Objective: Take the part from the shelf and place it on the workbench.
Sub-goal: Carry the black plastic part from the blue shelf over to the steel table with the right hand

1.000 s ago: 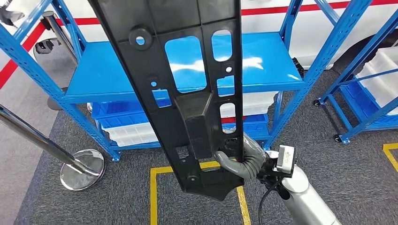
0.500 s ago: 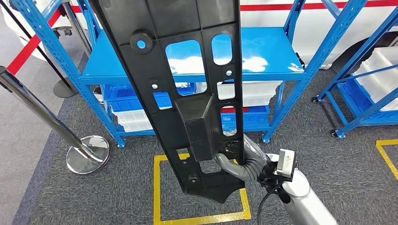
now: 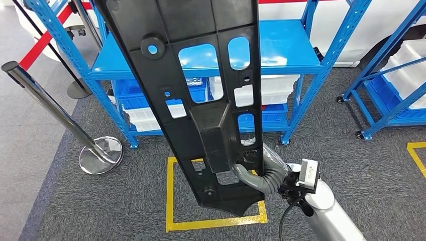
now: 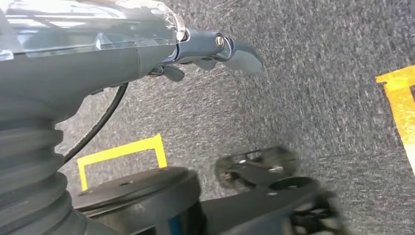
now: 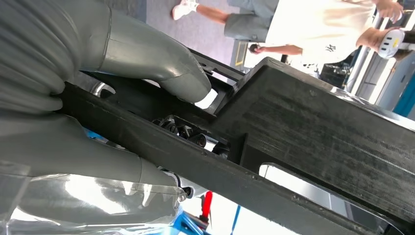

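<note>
A long black plastic part (image 3: 201,100) with several cut-outs stands nearly upright in front of me, running off the top of the head view. My right hand (image 3: 263,170) grips its lower end from the right side, thumb hooked over the edge. In the right wrist view the thumb (image 5: 161,63) and fingers clamp the black part (image 5: 318,127) along a rib. My left hand (image 4: 205,46) hangs over the grey carpet and holds nothing, its fingers loosely apart.
The blue shelf (image 3: 291,50) stands ahead behind the part, with white and blue bins (image 3: 276,88) on its lower levels. A chrome stanchion (image 3: 55,110) leans at the left. Yellow floor tape (image 3: 171,201) marks a square below. Another blue rack (image 3: 397,80) is at the right. A person (image 5: 318,24) stands nearby.
The whole picture has shifted: the shelf sits farther off and the yellow square shows more fully, so the camera has moved back. The part stays held in my right hand.
</note>
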Available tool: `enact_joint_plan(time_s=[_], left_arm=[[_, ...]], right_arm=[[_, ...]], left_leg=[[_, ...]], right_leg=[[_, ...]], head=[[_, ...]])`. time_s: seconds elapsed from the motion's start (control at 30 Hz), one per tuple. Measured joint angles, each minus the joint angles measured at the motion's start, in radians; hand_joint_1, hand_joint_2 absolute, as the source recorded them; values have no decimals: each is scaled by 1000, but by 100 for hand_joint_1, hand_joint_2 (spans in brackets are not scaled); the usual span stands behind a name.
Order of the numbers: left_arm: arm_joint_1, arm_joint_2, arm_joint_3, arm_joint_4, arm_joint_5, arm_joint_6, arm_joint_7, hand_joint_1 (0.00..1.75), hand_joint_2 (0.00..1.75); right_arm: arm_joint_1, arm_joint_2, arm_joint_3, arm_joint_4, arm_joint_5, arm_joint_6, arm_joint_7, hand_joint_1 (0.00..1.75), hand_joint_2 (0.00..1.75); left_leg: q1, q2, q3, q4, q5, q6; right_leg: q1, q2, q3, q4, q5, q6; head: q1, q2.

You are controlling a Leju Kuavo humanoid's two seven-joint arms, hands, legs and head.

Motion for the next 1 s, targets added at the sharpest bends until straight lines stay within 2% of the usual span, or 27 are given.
enact_joint_plan(time_s=[0.03, 0.1, 0.13, 0.17, 0.23, 0.27, 0.3, 0.37, 0.4, 0.43, 0.47, 0.5, 0.57, 0.6, 0.63, 0.7, 0.73, 0.8, 0.83, 0.9, 0.93, 0.97, 1.0], left_arm=[[-1, 0, 0, 0, -3, 4, -3, 0, 175], [-2, 0, 0, 0, -5, 9, -3, 0, 175], [-3, 0, 0, 0, -5, 10, -2, 0, 175], [-3, 1, 0, 0, -5, 10, -2, 0, 175], [0, 0, 0, 0, -6, 10, -2, 0, 175], [0, 0, 0, 0, -6, 10, -2, 0, 175], [1, 0, 0, 0, -6, 9, -3, 0, 175], [1, 0, 0, 0, -7, 9, -3, 0, 175], [1, 0, 0, 0, -7, 8, -3, 0, 175], [2, 0, 0, 0, -7, 8, -3, 0, 175], [3, -1, 0, 0, -7, 8, -3, 0, 175], [3, -1, 0, 0, -7, 8, -3, 0, 175], [3, -1, 0, 0, -7, 8, -3, 0, 175], [3, -2, 0, 0, -7, 8, -3, 0, 175], [4, -2, 0, 0, -7, 8, -3, 0, 175], [4, -2, 0, 0, -8, 8, -3, 0, 175], [4, -1, 0, 0, -8, 8, -3, 0, 175], [4, -1, -1, 0, -11, 7, -3, 0, 175], [6, -1, -1, 0, -12, 7, -3, 0, 175], [9, -1, -1, 0, -14, 7, -2, 0, 175], [10, -1, -1, 0, -14, 7, -2, 0, 175], [10, -1, -1, 0, -13, 7, -2, 0, 175], [10, -1, -1, 0, -11, 8, -2, 0, 175]], right_arm=[[0, 0, -1, 0, -1, 0, 2, 175, 175], [-2, 0, -2, 0, -4, 0, 7, 175, 175], [-3, 0, -3, 0, -8, 1, 11, 175, 175], [-4, 0, -3, 0, -13, 2, 16, 175, 175], [-5, 0, -5, 1, -24, 5, 24, 175, 175], [-6, 0, -6, 1, -29, 7, 28, 175, 175], [-6, 2, -7, 1, -32, 8, 30, 175, 175], [-5, 4, -10, 2, -35, 10, 32, 175, 175], [-4, 6, -10, 3, -35, 10, 32, 175, 175], [-3, 6, -11, 4, -36, 11, 33, 175, 175], [-3, 6, -11, 5, -36, 11, 33, 175, 175], [-3, 6, -11, 6, -36, 11, 33, 175, 175], [-7, 6, -11, 6, -36, 12, 33, 175, 175], [-8, 6, -11, 6, -36, 12, 33, 175, 175], [-9, 6, -11, 6, -36, 12, 33, 175, 175], [-8, 5, -12, 6, -37, 12, 34, 175, 175], [-7, 4, -12, 6, -38, 12, 34, 175, 175], [-6, 1, -12, 5, -39, 13, 35, 175, 175], [-6, 0, -12, 5, -39, 13, 35, 175, 175], [-1, 0, -11, 5, -41, 13, 35, 175, 175], [4, 0, -11, 4, -42, 13, 36, 175, 175], [8, 0, -11, 4, -42, 14, 36, 175, 175], [11, 0, -12, 3, -42, 14, 36, 175, 175]], left_leg=[[-1, 0, 49, -68, 21, 5], [-5, 1, 137, -204, 24, 18], [-9, 1, 160, -244, 16, 24], [-11, 1, 167, -262, 14, 29], [-7, 7, 161, -270, 27, 42], [-5, 11, 157, -274, 35, 50], [-2, 16, 152, -276, 42, 56], [-4, 26, 138, -273, 51, 63], [-4, 32, 131, -271, 54, 63], [-4, 38, 125, -267, 56, 62], [-4, 45, 119, -261, 56, 61], [-3, 52, 114, -255, 55, 59], [-6, 65, 106, -238, 49, 50], [-9, 72, 102, -232, 46, 45], [-12, 80, 99, -227, 45, 41], [-15, 100, 96, -222, 42, 33], [-13, 98, 93, -212, 35, 27], [-8, 67, 70, -149, -11, 16], [-5, 44, 46, -92, -47, 11], [-3, 25, -3, 28, -107, 8], [-3, 22, -13, 58, -113, 8], [-2, 20, -8, 52, -100, 9], [-2, 15, 16, 8, -70, 13]], right_leg=[[0, 0, -8, 1, 6, 3], [2, -1, -18, 2, 18, 12], [2, -1, -21, 2, 25, 17], [1, -1, -23, 1, 33, 23], [0, 4, -30, 4, 33, 35], [-1, 9, -40, 26, 15, 39], [-2, 13, -59, 69, -17, 43], [-4, 19, -112, 204, -91, 48], [-5, 19, -132, 260, -112, 51], [-7, 19, -134, 283, -115, 53], [-9, 17, -118, 267, -100, 54], [-10, 9, -83, 214, -73, 54], [-6, -31, -10, 86, -34, 51], [-2, -47, 10, 46, -27, 45], [2, -56, 14, 30, -30, 38], [5, -38, 7, 28, -27, 22], [4, -27, 5, 26, -23, 16], [1, -8, 1, 22, -15, 2], [0, 2, -2, 22, -12, -3], [1, 25, -10, 23, -5, -8], [1, 37, -13, 23, -2, -7], [2, 50, -16, 23, 1, -6], [2, 63, -17, 24, 4, -4]], head=[[0, 0], [0, 0], [0, 0], [0, 0], [0, 0], [0, 0], [0, 0], [0, 0], [0, 0], [0, 0], [0, 0], [0, 0], [0, 0], [0, 0], [0, 0], [0, 0], [0, 0], [0, 0], [0, 0], [0, 0], [0, 0], [0, 0], [0, 0]])
